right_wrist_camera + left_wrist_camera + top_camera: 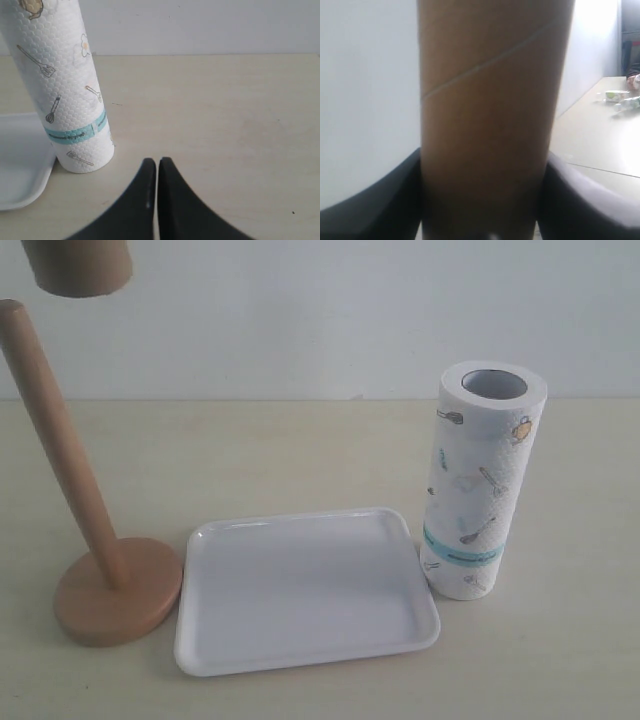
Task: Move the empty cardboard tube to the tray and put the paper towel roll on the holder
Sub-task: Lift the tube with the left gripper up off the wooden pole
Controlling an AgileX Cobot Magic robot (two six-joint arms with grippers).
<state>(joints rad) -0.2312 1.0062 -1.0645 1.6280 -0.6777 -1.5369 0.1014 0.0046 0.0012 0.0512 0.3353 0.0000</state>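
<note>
Tube [490, 125]: matt brown cardboard in my fingers [375, 200].
Roll [480, 490]: embossed white paper.
Tray [300, 590]: glossy white plastic.
Holder [70, 470]: smooth wood.

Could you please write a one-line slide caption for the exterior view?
Cardboard tube hangs above the holder's post; the paper towel roll stands upright beside the white tray.
</note>
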